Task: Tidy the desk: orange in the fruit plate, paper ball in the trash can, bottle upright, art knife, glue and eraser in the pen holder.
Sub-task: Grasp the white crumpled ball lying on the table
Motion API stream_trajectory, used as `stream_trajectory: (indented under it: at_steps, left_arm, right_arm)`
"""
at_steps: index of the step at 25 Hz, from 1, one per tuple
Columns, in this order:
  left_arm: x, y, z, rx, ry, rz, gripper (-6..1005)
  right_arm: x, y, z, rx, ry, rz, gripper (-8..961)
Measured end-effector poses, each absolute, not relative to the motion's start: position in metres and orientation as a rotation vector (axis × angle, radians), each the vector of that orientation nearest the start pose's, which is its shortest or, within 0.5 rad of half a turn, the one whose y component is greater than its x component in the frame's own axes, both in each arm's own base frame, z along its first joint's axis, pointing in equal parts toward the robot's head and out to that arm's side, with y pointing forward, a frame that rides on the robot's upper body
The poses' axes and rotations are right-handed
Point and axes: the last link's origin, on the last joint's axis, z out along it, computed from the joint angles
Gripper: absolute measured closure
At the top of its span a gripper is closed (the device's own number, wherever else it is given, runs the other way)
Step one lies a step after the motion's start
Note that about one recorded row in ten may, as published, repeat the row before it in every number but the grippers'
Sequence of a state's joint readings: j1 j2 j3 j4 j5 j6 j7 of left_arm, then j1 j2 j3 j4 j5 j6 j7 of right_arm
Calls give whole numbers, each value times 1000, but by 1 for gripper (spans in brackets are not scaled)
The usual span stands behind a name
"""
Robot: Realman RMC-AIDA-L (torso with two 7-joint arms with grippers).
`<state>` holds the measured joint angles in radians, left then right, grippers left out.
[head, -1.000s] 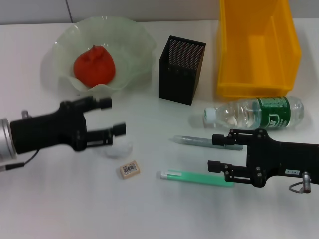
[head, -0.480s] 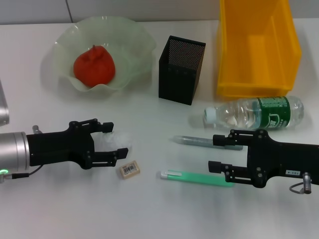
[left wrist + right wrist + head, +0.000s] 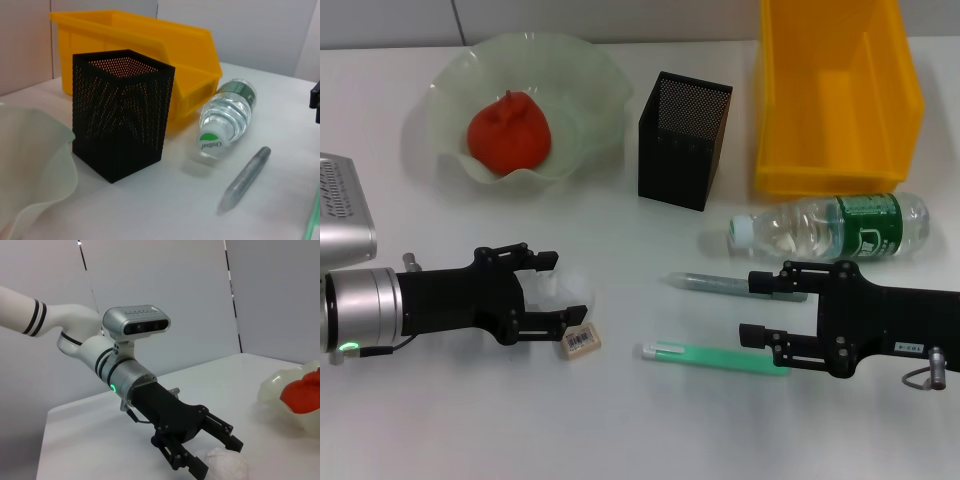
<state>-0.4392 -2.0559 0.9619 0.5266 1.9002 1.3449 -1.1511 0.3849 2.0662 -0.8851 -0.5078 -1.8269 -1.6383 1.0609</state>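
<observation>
On the desk [image 3: 440, 420], the left hand [image 3: 565, 288] lay low with its fingers spread wide around the paper ball [image 3: 552, 293], just beside the eraser [image 3: 580, 341]; the orange [image 3: 509, 131] sat in the fruit plate [image 3: 590, 95]. Further right, the bottle [image 3: 835, 226] lay on its side before the trash can [image 3: 835, 95], and the right hand [image 3: 752, 308] hovered wide open over the green pen [image 3: 715, 357].

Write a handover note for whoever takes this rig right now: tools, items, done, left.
Left tool: open, straddling the paper ball beside the eraser.
Right tool: open, idle by the grey pen-shaped item and green pen-shaped item.
Done: orange in fruit plate.
Left: paper ball into trash can; bottle, lying down, upright; eraser and both pen-shaped items into pen holder.
</observation>
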Motion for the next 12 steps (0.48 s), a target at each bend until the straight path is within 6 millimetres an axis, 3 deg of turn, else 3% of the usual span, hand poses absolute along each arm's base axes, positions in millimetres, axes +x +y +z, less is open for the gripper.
stream_trajectory:
  at_steps: [6, 12]
  left_arm:
    - [-303, 303, -42, -2790, -476, -416, 175]
    - [-302, 305, -42, -2795, -459, -399, 306]
  right_arm:
    - [285, 265, -31, -2816, 441, 836, 321]
    - [284, 265, -31, -2815, 444, 837, 321]
